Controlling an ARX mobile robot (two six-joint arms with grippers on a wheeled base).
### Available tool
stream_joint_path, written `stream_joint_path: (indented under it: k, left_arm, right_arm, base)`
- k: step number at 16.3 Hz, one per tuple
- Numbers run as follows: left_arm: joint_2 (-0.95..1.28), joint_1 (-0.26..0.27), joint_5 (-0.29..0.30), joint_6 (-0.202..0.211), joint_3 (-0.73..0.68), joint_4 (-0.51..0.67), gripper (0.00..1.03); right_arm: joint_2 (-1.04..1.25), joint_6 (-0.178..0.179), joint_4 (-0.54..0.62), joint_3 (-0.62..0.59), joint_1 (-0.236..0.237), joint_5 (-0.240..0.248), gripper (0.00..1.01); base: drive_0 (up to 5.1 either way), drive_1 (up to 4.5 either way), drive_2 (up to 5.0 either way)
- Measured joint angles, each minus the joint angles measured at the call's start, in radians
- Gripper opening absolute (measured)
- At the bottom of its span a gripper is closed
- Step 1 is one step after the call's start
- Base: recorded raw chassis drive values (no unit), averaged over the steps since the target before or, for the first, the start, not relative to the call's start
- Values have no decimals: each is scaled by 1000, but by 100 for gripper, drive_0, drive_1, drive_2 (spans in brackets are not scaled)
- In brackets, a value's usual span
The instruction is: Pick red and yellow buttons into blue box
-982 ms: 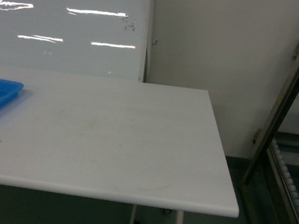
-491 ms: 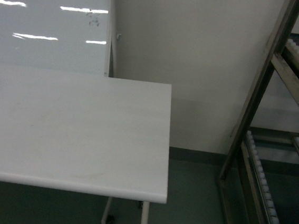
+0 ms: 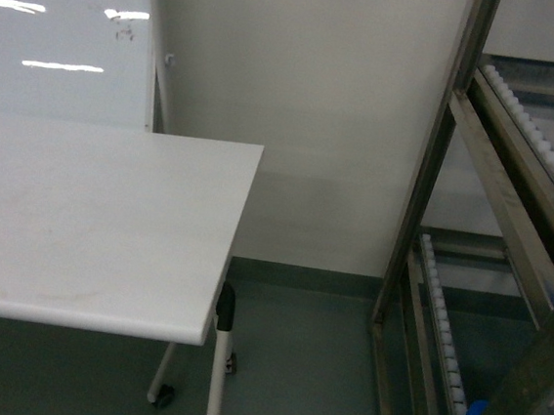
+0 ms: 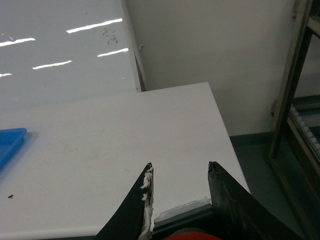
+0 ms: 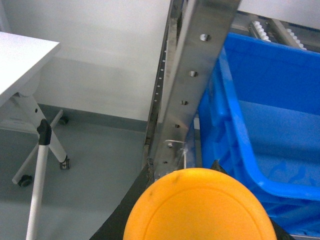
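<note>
With a button in each hand, I am turning the rig from the white tabletop (image 3: 98,230) toward the metal rack (image 3: 471,236), where the blue box (image 5: 260,115) sits on the roller shelving. My right hand (image 5: 200,235) is clamped on the yellow button (image 5: 200,210), whose round cap fills the bottom of the right wrist view and hangs just beside the near rim of the box, with the rack's upright post (image 5: 192,75) standing between the two. My left hand (image 4: 180,172) is shut on the red button (image 4: 187,236): only a sliver of red cap and the clear edge of its base show between the dark fingers (image 4: 227,200), and this hand hovers over the tabletop's edge, well apart from the box. To do this step well, I judge that the right hand must clear the post and the thick rim before it lets go, so the button falls inside the box and not onto the rollers or the floor beside the rack. The left hand would then need the same route, with the base squared up to the rack first. A corner of the box also shows low in the head view, behind the rack's frame. No brand, label or legible writing appears on the box, the rack or the buttons; faint dark marks on the whiteboard (image 4: 60,50) behind the tabletop cannot be read.
</note>
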Motion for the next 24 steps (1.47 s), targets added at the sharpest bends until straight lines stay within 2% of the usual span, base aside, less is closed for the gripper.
stream_joint_path:
  k: [24]
  left_arm:
    - [0,0,0,0,0,3,28]
  right_arm:
    - [0,0,2,0,0,0,27]
  base:
    - [503,-243,-243]
